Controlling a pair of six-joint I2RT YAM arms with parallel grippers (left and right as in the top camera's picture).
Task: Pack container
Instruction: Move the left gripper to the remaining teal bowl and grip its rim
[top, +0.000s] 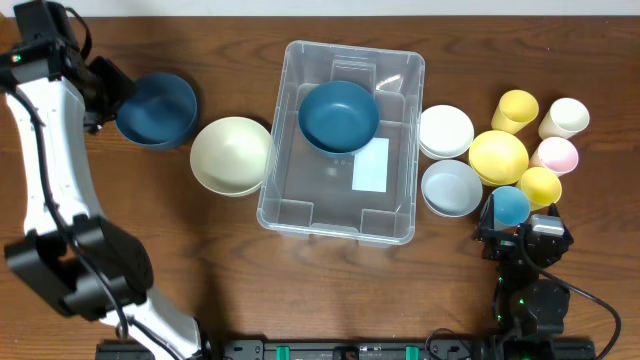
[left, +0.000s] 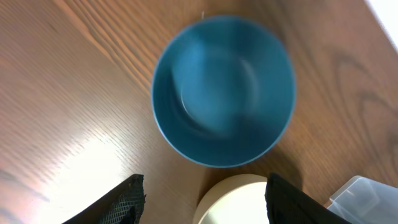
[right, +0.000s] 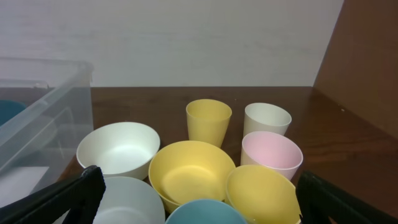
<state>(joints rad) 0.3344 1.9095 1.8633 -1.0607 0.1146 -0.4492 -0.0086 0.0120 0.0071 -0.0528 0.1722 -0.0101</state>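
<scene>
From overhead, the container (top: 300, 195) is sitting in the middle of the tabletop (top: 450, 40), its long side running 12 to 6 o'clock. A dark blue bowl (top: 338, 115) is lying inside at its 12 o'clock end, and a white label (top: 371, 165) is showing on the base. A cream bowl (top: 231, 155) is resting just beside the container at 9 o'clock. A second blue bowl (top: 157, 110) is standing further out towards 10 o'clock, with the left gripper (top: 108, 95) hanging right beside that bowl's 9 o'clock rim. At the container's 3 o'clock a cluster of small bowls and cups (top: 500, 155) is crowding together, and the right gripper (top: 522, 232) is hovering at the cluster's 6 o'clock edge. Through the left wrist camera, the left gripper (left: 204, 183) is standing spread apart and gripping nothing. The second blue bowl (left: 224, 93), somewhat blurred, is lying clear beyond the tips, and a corner of the container (left: 360, 196) is peeking in at 4 o'clock. Through the right wrist camera, the right gripper (right: 199, 190) is gaping wide with nothing in it. It is looking over a white bowl (right: 118, 149), a yellow bowl (right: 189, 171), a yellow cup (right: 208, 121) and a pink cup (right: 270, 155), with the container's clear wall (right: 56, 106) rising at 9 o'clock.
</scene>
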